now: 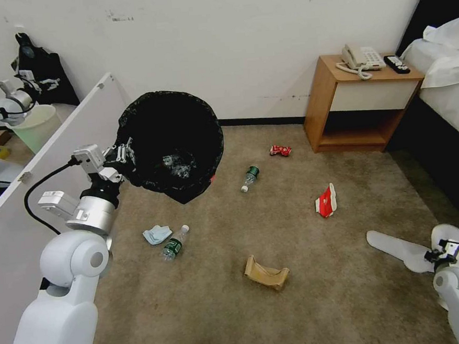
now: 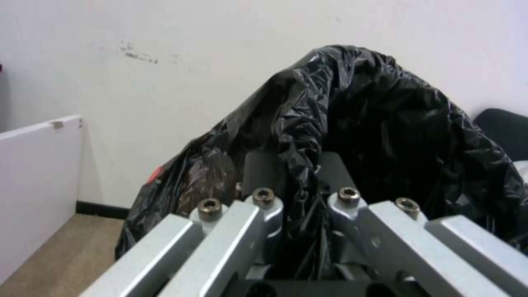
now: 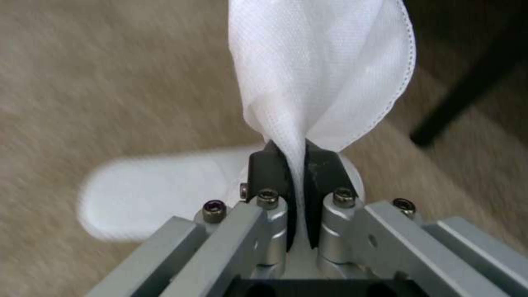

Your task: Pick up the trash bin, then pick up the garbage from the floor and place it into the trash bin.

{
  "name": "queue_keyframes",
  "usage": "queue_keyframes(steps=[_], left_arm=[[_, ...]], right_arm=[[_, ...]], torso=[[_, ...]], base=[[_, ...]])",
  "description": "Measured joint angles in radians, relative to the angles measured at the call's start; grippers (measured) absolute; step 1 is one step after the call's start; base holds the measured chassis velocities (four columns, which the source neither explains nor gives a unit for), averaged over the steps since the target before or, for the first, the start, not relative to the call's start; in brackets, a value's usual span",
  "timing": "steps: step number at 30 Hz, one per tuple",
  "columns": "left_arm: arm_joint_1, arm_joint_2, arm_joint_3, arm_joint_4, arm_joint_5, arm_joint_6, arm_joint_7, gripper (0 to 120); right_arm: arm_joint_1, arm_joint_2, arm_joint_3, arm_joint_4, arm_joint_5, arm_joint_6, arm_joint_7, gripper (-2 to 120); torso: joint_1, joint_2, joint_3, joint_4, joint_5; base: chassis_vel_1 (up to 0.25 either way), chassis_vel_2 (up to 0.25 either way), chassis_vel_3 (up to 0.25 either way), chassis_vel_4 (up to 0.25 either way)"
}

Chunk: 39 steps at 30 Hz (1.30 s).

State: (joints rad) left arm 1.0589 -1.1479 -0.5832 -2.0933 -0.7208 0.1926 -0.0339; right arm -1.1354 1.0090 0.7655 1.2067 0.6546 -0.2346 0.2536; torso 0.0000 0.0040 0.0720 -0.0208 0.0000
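Left end effector (image 1: 125,154) pinches the bin (image 1: 171,144) rim through its black liner, bin held aloft, tilted. Mask (image 1: 157,234), bottles, paper bag (image 1: 266,273), can, carton lie on the floor (image 1: 311,292). Right end effector (image 3: 296,165) clamps a white slipper (image 3: 321,70) (low, near the bed).

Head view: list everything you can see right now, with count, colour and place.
Bin: 1, black-lined, held up at left.
Bottles: 2, clear with green labels; one mid-floor, one by the mask.
Mask: 1, pale blue, carpet left.
Can: 1, red, near the nightstand.
Carton: 1, red-white, carpet right.
Paper bag: 1, brown, carpet front.
Slippers: 2, white; one gripped at right, one on the carpet beside it.
Nightstand: 1, wooden, by the wall.
Phone: 1, white, on the nightstand.
Bucket: 1, pale green, far left.
Left gripper: shut on the bin's rim.
Right gripper: shut on a slipper.
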Motion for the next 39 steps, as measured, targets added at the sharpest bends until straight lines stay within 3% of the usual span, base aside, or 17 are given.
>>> queue_keyframes(steps=[5, 11, 13, 17, 19, 23, 25, 31, 39], left_arm=[[0.004, 0.0, 0.0, 0.0, 0.0, 0.002, -0.002, 4], [0.009, -0.003, 0.018, 0.003, -0.001, 0.008, -0.009, 4], [0.011, -0.006, 0.03, 0.008, -0.002, 0.012, -0.013, 4], [0.015, -0.007, 0.038, 0.009, -0.003, 0.014, -0.015, 4], [0.021, -0.007, 0.053, 0.011, -0.005, 0.017, -0.018, 4], [0.023, -0.007, 0.062, 0.013, -0.005, 0.018, -0.019, 4], [0.023, -0.005, 0.088, 0.025, -0.009, 0.023, -0.021, 4], [0.018, -0.008, 0.133, 0.042, -0.014, 0.029, -0.026, 4], [0.009, -0.006, 0.178, 0.067, -0.032, 0.035, -0.032, 4]], right_arm=[[-0.003, -0.003, 0.004, 0.031, -0.066, 0.062, -0.058, 2], [-0.016, -0.02, 0.007, 0.103, -0.121, 0.17, -0.218, 2], [-0.02, -0.03, 0.008, 0.129, -0.143, 0.232, -0.32, 2], [-0.022, -0.036, 0.005, 0.147, -0.148, 0.27, -0.384, 2], [-0.02, -0.04, -0.004, 0.158, -0.156, 0.368, -0.481, 2], [-0.016, -0.042, -0.007, 0.162, -0.158, 0.412, -0.522, 2], [-0.001, -0.053, -0.023, 0.178, -0.164, 0.513, -0.619, 2], [0.023, -0.076, -0.058, 0.26, -0.138, 0.6, -0.706, 2], [0.039, -0.087, -0.102, 0.428, -0.096, 0.613, -0.721, 2]], torso=[[0.0, 0.0, 0.0, 0.0, 0.0], [0.0, 0.0, 0.0, 0.0, 0.0], [0.0, 0.0, 0.0, 0.0, -0.0001], [0.0, 0.0, 0.0, -0.0001, -0.0001], [0.0, 0.0, 0.0, -0.0001, 0.0], [0.0, 0.0, 0.0, -0.0001, 0.0], [0.0, 0.0, 0.0, -0.0002, 0.0], [0.0, 0.0, 0.0, -0.0001, 0.0], [0.0, 0.0, 0.0, 0.0001, -0.0001]], base=[[0.0, 0.0, 0.0, 0.0], [0.0, 0.0, 0.0, 0.0], [0.0, 0.0, 0.0, 0.0], [0.0, 0.0, 0.0, 0.0], [0.0, 0.0, 0.0, 0.0], [0.0, 0.0, 0.0, 0.0], [0.0, 0.0, 0.0, 0.0], [0.0, 0.0, 0.0, 0.0], [0.0, 0.0, 0.0, 0.0]])
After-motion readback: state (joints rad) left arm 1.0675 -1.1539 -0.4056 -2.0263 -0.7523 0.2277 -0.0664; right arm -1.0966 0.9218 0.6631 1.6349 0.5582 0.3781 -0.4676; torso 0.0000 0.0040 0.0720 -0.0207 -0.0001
